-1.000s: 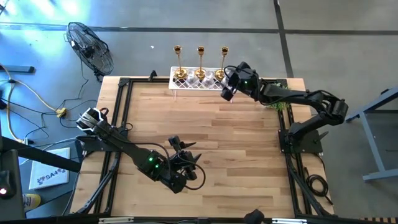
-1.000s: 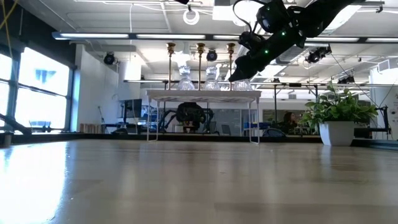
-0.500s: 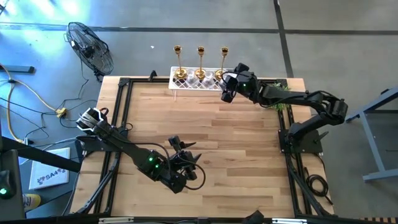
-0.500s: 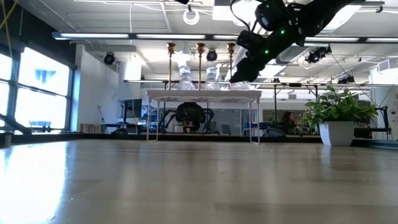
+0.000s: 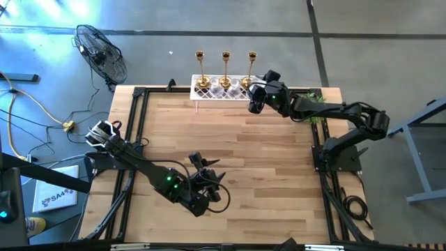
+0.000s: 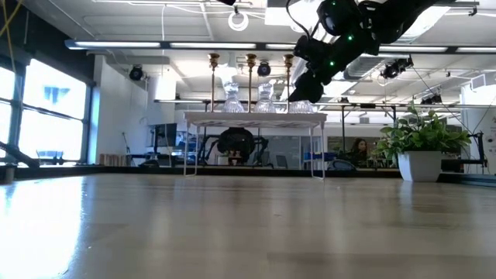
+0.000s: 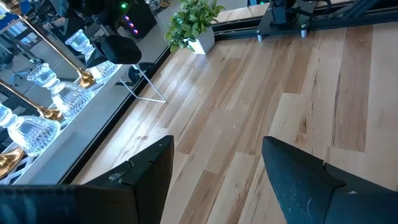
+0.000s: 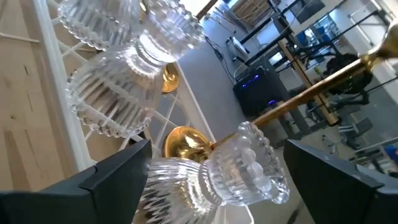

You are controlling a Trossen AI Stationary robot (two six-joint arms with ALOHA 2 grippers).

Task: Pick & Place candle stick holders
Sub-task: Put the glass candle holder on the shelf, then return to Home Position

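A white lattice rack stands at the table's far edge. On it stand three gold candle stick holders by their round bases and three clear glass ones in front of them. My right gripper hovers at the rack's right end, open. In the right wrist view its fingers stand on either side of the right-hand glass holder. My left gripper is open and empty over the table's near middle.
A small green plant in a white pot stands at the far right corner, under my right arm. A black frame runs round the tabletop. Bare wood lies between the two grippers. A fan stands on the floor beyond the far left corner.
My right gripper has crept a little up and toward the far edge, closing in on the right-hand glass holder, and has stayed open. The holders and the rack have kept their places.
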